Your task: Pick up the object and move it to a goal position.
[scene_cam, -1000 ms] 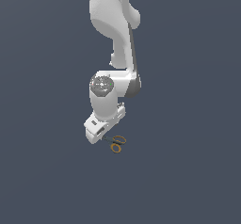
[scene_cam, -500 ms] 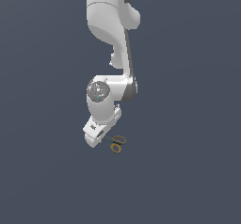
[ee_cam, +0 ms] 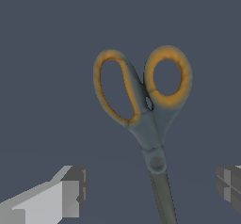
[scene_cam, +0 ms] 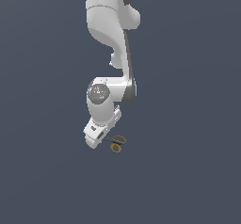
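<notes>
The scissors (ee_cam: 149, 124) lie flat on the dark grey floor, with two orange ring handles and thin dark blades. In the wrist view the blades run down between my two fingertips (ee_cam: 70, 190), which stand wide apart on either side without touching them. In the exterior view the scissors (scene_cam: 117, 143) show their orange rings and part of their blades, just to the right of my white hand; the blade tips are hidden under it. My gripper (ee_cam: 150, 185) is open and empty, low over the scissors.
The floor (scene_cam: 188, 171) is a plain dark grey surface with nothing else on it. My white arm (scene_cam: 110, 39) comes down from the top of the exterior view.
The arm has leaned slightly lower and towards the exterior view's left. The hand stays over the scissors, which have not moved.
</notes>
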`<state>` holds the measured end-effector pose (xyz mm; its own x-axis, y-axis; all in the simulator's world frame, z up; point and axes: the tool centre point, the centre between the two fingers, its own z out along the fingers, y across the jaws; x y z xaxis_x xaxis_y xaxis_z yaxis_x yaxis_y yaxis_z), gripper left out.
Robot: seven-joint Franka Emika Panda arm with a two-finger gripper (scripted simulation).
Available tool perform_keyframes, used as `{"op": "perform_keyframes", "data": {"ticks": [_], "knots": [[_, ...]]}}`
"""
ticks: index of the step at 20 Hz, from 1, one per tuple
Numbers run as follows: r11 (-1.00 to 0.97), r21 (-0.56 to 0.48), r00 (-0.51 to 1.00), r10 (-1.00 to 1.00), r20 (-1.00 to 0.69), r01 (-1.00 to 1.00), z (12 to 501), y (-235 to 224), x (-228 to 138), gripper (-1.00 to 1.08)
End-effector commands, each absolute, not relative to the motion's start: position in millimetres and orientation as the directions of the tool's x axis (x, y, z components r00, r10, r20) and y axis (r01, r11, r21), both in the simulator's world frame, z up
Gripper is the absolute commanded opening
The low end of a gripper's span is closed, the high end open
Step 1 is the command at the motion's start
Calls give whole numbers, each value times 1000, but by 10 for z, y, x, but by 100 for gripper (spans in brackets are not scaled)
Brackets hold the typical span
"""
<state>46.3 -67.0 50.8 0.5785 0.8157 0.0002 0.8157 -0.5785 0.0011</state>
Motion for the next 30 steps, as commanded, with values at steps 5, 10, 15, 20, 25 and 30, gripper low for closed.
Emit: {"op": "perform_keyframes", "data": {"ticks": [5,10,15,20,25,30], "knots": [[-576,0,576,817,0,817,198,-670,448,100],[-576,0,576,818,0,818,80,-672,456,100],[-576,0,576,818,0,818,79,-672,461,-100],[-576,0,576,818,0,818,79,-672,461,-100],[-574,0,574,819,1,819,104,-657,460,-100],[-574,0,574,819,1,819,206,-687,420,-100]]}}
